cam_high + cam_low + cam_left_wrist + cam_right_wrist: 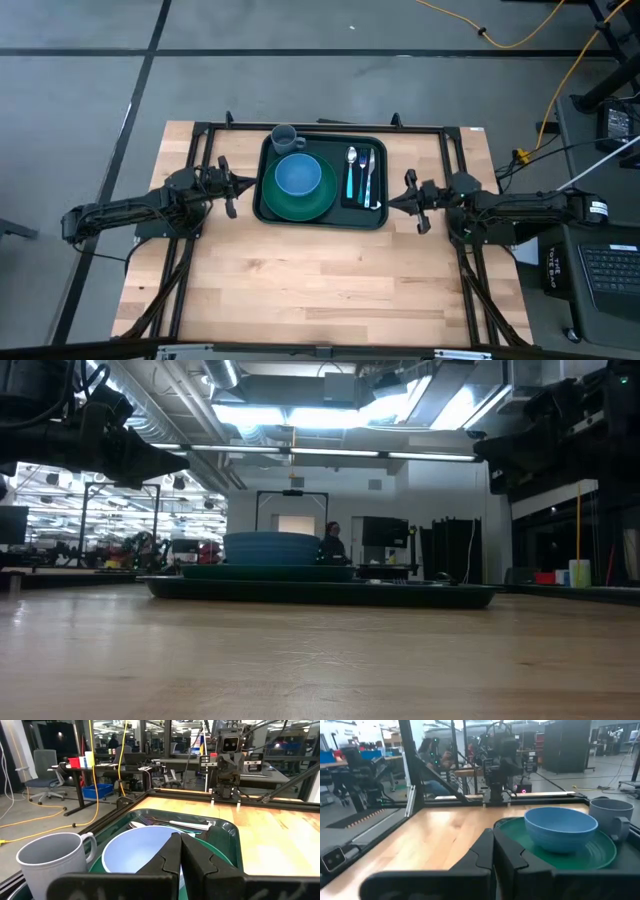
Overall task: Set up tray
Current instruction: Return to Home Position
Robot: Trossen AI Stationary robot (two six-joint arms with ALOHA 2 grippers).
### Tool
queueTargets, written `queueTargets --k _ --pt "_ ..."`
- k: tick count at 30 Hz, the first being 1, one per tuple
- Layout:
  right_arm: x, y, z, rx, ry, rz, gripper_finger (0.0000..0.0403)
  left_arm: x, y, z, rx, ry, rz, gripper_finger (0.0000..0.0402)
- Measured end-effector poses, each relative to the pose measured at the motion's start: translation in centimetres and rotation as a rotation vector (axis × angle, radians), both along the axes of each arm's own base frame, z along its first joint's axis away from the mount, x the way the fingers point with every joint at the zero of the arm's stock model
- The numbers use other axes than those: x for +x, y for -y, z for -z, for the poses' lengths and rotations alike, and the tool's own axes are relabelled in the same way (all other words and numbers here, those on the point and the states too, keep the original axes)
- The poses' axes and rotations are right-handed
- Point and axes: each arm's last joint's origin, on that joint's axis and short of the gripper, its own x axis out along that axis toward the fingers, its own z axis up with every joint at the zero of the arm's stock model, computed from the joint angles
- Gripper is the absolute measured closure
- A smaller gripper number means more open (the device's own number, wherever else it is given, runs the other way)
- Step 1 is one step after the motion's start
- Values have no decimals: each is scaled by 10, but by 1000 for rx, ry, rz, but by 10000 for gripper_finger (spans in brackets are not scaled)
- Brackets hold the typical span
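The dark green tray [325, 150] lies flat on the far middle of the wooden table. On it a blue bowl [296, 174] sits in a round green plate [300, 207], and a grey mug [285, 137] stands at the tray's far left corner. A black napkin [356, 200] at the tray's right bears cutlery [363, 175]. My left gripper [236, 188] hovers shut just left of the tray, pointing level at it. My right gripper [396, 203] hovers shut just right of it. In the left wrist view the shut fingers [181, 842] face the bowl [132, 852] and mug [52, 862].
Black frame rails [320, 127] run around the table's far half and down both sides. Bare wood [320, 285] fills the near half. A laptop [610, 270] sits off the table's right. A person [332, 542] shows far behind in the low view.
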Motion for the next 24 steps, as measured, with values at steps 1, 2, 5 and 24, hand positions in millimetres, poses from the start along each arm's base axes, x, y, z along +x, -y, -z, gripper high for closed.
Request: queueTargets --k 1,2,5,24 --pt "0 0 -1 7 5 -2 395 0 0 0 0 0 0 398" --pt "0 0 -1 22 8 -3 395 0 0 0 0 -1 0 398" --pt "0 0 -3 67 19 -6 395 0 0 0 0 0 0 398" --pt "-23 -43 -8 43 41 -63 390 0 0 0 0 0 0 398"
